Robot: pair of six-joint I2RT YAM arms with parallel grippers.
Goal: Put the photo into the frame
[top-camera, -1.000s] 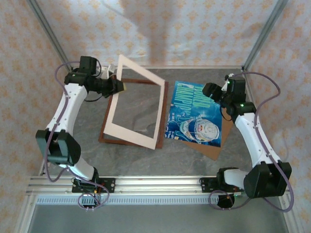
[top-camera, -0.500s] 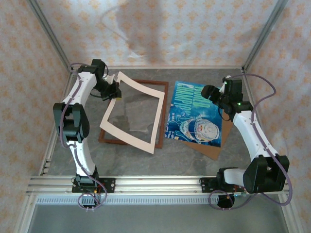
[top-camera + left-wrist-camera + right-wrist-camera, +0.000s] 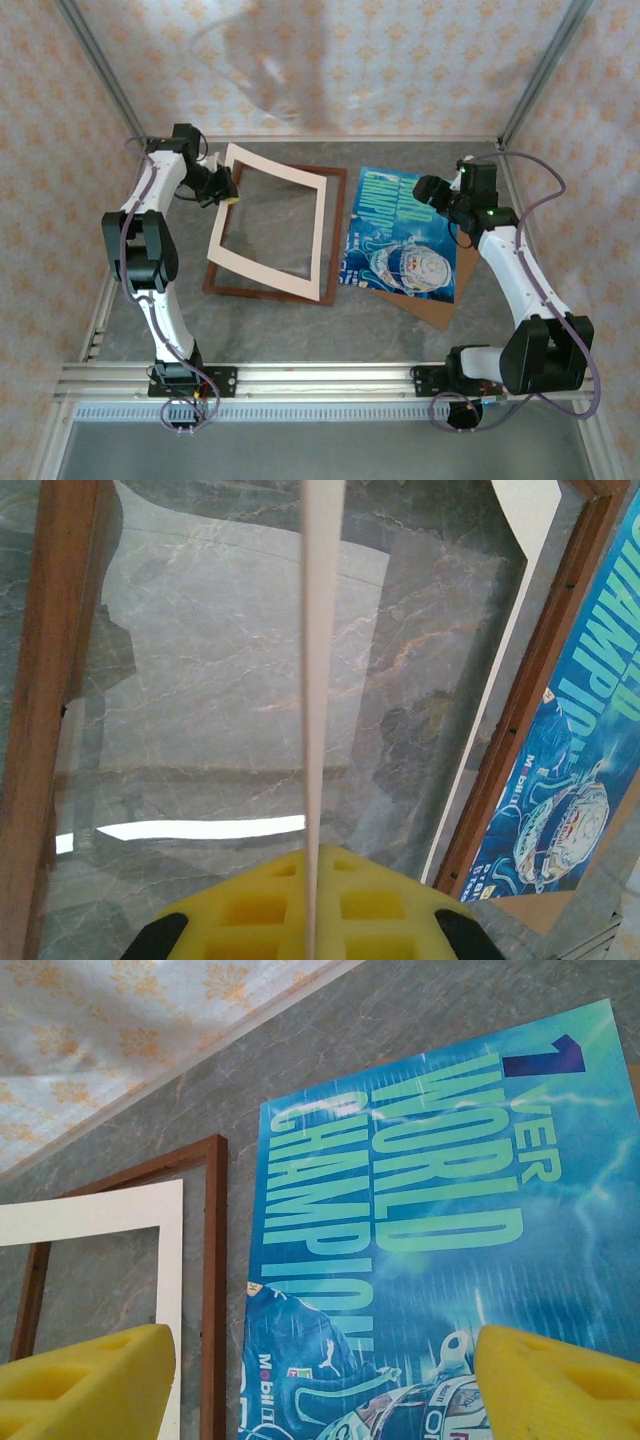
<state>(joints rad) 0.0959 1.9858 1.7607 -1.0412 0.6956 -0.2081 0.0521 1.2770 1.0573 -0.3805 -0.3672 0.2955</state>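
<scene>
Left fingers [image 3: 250,915] pinch the cream card mat border [image 3: 268,283], tilted above the thin reddish-brown wood frame [image 3: 213,1290]. Best swing it well clear w/o scraping the frame. Right fingers [image 3: 90,1375] spread, hovering over the blue-teal printed photo [image 3: 405,235]. It's flat on the brown cardboard backing board [image 3: 445,312], just right of the frame; pale lettering, white cartoon figure.

Robot lab enclosure, aluminium rail [image 3: 330,380], patterned fabric walls [image 3: 420,70]; grey marble tabletop [image 3: 300,330]

The left gripper [image 3: 310,910], jaws at 6 o'clock, pinches the cream mat [image 3: 320,680] edge-on; the photo [image 3: 585,740] lies at 4 o'clock.
</scene>
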